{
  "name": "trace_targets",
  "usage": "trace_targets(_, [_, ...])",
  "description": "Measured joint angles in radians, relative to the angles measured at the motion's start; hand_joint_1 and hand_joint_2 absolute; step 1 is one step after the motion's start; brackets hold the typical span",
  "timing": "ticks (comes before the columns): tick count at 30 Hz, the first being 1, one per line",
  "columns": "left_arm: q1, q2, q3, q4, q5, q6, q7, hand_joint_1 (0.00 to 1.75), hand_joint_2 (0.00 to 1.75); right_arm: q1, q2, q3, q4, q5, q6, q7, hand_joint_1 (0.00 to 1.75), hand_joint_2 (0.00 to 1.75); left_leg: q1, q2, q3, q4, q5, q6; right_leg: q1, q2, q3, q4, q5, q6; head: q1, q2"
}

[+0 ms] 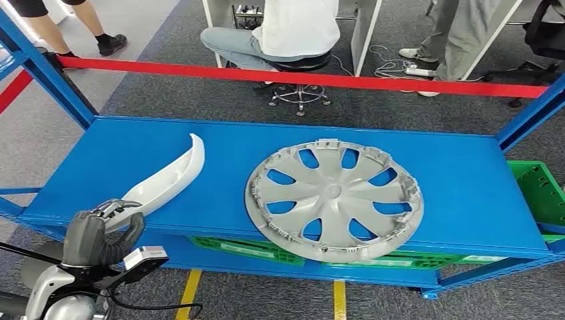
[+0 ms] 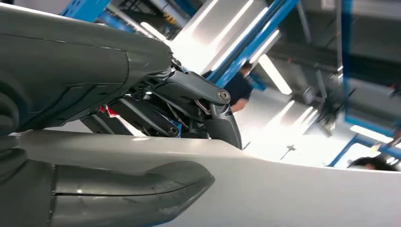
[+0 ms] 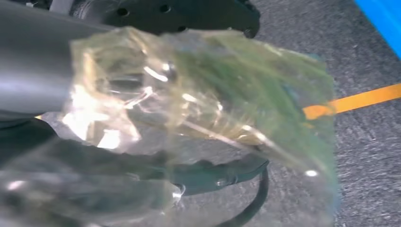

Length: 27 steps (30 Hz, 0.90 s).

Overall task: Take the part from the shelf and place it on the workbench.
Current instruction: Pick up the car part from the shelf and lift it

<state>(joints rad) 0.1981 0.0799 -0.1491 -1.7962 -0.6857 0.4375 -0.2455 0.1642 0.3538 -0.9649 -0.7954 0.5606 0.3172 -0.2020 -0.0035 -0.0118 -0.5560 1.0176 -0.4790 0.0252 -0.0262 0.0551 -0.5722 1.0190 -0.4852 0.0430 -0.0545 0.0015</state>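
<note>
The left hand (image 1: 100,233) is clamped on the near end of the curved white part (image 1: 174,175), which lies on the blue shelf (image 1: 460,180). To its right rests a grey hubcap (image 1: 333,198), apart from it. The right hand (image 3: 142,132) hangs over the carpet, wrapped in clear film; I cannot tell how its fingers lie.

The trim piece (image 1: 172,176) looks like smooth, glossy white plastic, shining pale in the left wrist view (image 2: 283,189). The hubcap (image 1: 333,198) is matt silver-grey plastic. The shelf (image 1: 460,180) is smooth blue painted metal. The left hand (image 1: 100,233) has a matt dark grey casing with bare metal linkages. Crinkled, glossy clear film (image 3: 198,118) covers the right hand. The floor (image 1: 220,100) is rough grey carpet.
</note>
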Motion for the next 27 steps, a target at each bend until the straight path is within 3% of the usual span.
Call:
trace_targets(2, [0.001,-0.003,-0.003,-0.003,0.002,0.005,-0.005,1.75,1.75,0.000,0.000,0.000,0.000,-0.006,0.004,-0.001,0.00,0.00,0.003,0.004,0.000,-0.008,0.007,0.006,0.003,-0.014,-0.012,0.022,-0.026,0.000,0.003,0.000])
trace_targets(3, [0.002,-0.006,-0.006,-0.006,0.004,0.009,-0.010,1.75,1.75,0.000,-0.001,0.000,0.000,-0.012,0.007,-0.003,0.00,0.00,0.006,0.008,-0.001,-0.015,0.013,0.010,0.004,-0.025,-0.027,0.057,-0.057,0.000,0.005,0.000])
trace_targets(5, [0.008,-0.009,-0.010,-0.009,0.005,0.016,-0.015,1.75,1.75,0.000,-0.001,0.001,0.000,-0.018,0.008,-0.003,0.00,0.00,0.006,0.016,-0.008,-0.016,0.018,0.013,0.005,-0.041,-0.070,0.177,-0.133,0.001,0.010,0.000])
trace_targets(6, [0.012,-0.011,-0.012,-0.009,0.005,0.020,-0.016,1.75,1.75,0.000,-0.002,0.001,0.001,-0.021,0.007,-0.003,0.00,0.00,0.005,0.019,-0.012,-0.016,0.020,0.012,0.005,-0.044,-0.087,0.232,-0.157,0.002,0.010,0.000])
trace_targets(7, [0.015,-0.013,-0.014,-0.009,0.006,0.023,-0.018,1.75,1.75,0.001,-0.002,0.001,0.001,-0.024,0.004,-0.002,0.00,0.00,0.006,0.023,-0.016,-0.016,0.023,0.010,0.004,-0.046,-0.091,0.260,-0.164,0.004,0.010,0.000])
trace_targets(8, [0.018,-0.015,-0.015,-0.009,0.007,0.027,-0.020,1.75,1.75,0.001,-0.002,0.001,0.001,-0.027,0.001,-0.001,0.00,0.00,0.006,0.025,-0.020,-0.015,0.026,0.007,0.004,-0.047,-0.076,0.249,-0.151,0.004,0.010,0.000])
trace_targets(10, [0.020,-0.019,-0.018,-0.010,0.011,0.030,-0.023,1.75,1.75,0.002,-0.002,0.001,0.001,-0.032,-0.005,0.001,0.00,0.00,0.009,0.026,-0.025,-0.013,0.032,-0.002,0.002,-0.051,0.003,0.125,-0.098,0.005,0.010,0.000])
trace_targets(12, [0.022,-0.022,-0.019,-0.012,0.013,0.033,-0.025,1.75,1.75,0.001,-0.002,0.003,0.001,-0.033,-0.008,0.002,0.00,0.00,0.008,0.026,-0.031,-0.008,0.038,-0.013,0.004,-0.053,0.074,0.010,-0.067,0.000,0.009,0.000])
trace_targets(13, [0.022,-0.023,-0.019,-0.014,0.014,0.035,-0.025,1.75,1.75,0.001,-0.002,0.004,0.001,-0.033,-0.009,0.003,0.00,0.00,0.006,0.026,-0.033,-0.006,0.041,-0.020,0.005,-0.053,0.084,-0.012,-0.066,-0.004,0.009,0.000])
trace_targets(16, [0.024,-0.023,-0.021,-0.016,0.014,0.038,-0.028,1.75,1.75,0.003,-0.001,0.005,0.001,-0.034,-0.010,0.003,0.00,0.00,0.008,0.025,-0.038,-0.002,0.044,-0.039,0.007,-0.050,0.066,-0.012,-0.059,-0.025,0.008,0.000])
trace_targets(17, [0.025,-0.024,-0.022,-0.016,0.014,0.038,-0.028,1.75,1.75,0.002,-0.001,0.005,0.001,-0.034,-0.010,0.003,0.00,0.00,0.010,0.024,-0.044,0.011,0.024,-0.045,0.006,-0.052,0.060,-0.013,-0.053,-0.035,0.007,0.000])
trace_targets(19, [0.025,-0.025,-0.023,-0.016,0.015,0.038,-0.028,1.75,1.75,0.002,-0.001,0.005,0.002,-0.034,-0.011,0.003,0.00,0.00,0.012,0.022,-0.069,0.091,-0.060,-0.054,0.006,-0.054,0.048,-0.013,-0.037,-0.052,0.005,0.000])
trace_targets(21, [0.026,-0.025,-0.024,-0.016,0.015,0.039,-0.029,1.75,1.75,0.003,-0.001,0.005,0.002,-0.034,-0.016,0.003,0.00,0.00,0.012,0.021,-0.098,0.216,-0.144,-0.058,0.009,-0.055,0.032,-0.011,-0.020,-0.057,0.004,0.000])
trace_targets(22, [0.027,-0.025,-0.024,-0.016,0.015,0.040,-0.030,1.75,1.75,0.004,-0.001,0.005,0.002,-0.035,-0.021,0.003,0.00,0.00,0.012,0.021,-0.099,0.257,-0.157,-0.057,0.011,-0.056,0.021,-0.010,-0.012,-0.058,0.004,0.000])
trace_targets(23, [0.027,-0.025,-0.024,-0.016,0.016,0.040,-0.031,1.75,1.75,0.004,-0.001,0.006,0.002,-0.037,-0.028,0.003,0.00,0.00,0.011,0.021,-0.086,0.264,-0.150,-0.055,0.014,-0.056,0.010,-0.008,-0.004,-0.058,0.004,0.000])
trace_targets(24, [0.027,-0.025,-0.025,-0.016,0.016,0.042,-0.032,1.75,1.75,0.004,-0.001,0.008,0.002,-0.040,-0.038,0.001,0.00,0.00,0.011,0.021,-0.055,0.231,-0.127,-0.050,0.016,-0.055,0.000,-0.007,0.002,-0.058,0.004,0.000])
trace_targets(25, [0.027,-0.025,-0.025,-0.017,0.017,0.043,-0.034,1.75,1.75,0.005,-0.001,0.011,0.002,-0.042,-0.047,-0.002,0.00,0.00,0.010,0.019,-0.008,0.167,-0.098,-0.044,0.018,-0.054,-0.006,-0.006,0.009,-0.058,0.004,0.000])
trace_targets(27, [0.027,-0.026,-0.027,-0.020,0.017,0.046,-0.036,1.75,1.75,0.005,0.000,0.020,0.001,-0.042,-0.069,-0.009,0.00,0.00,0.006,0.016,0.083,0.023,-0.067,-0.030,0.023,-0.052,-0.016,-0.005,0.021,-0.053,0.005,0.000])
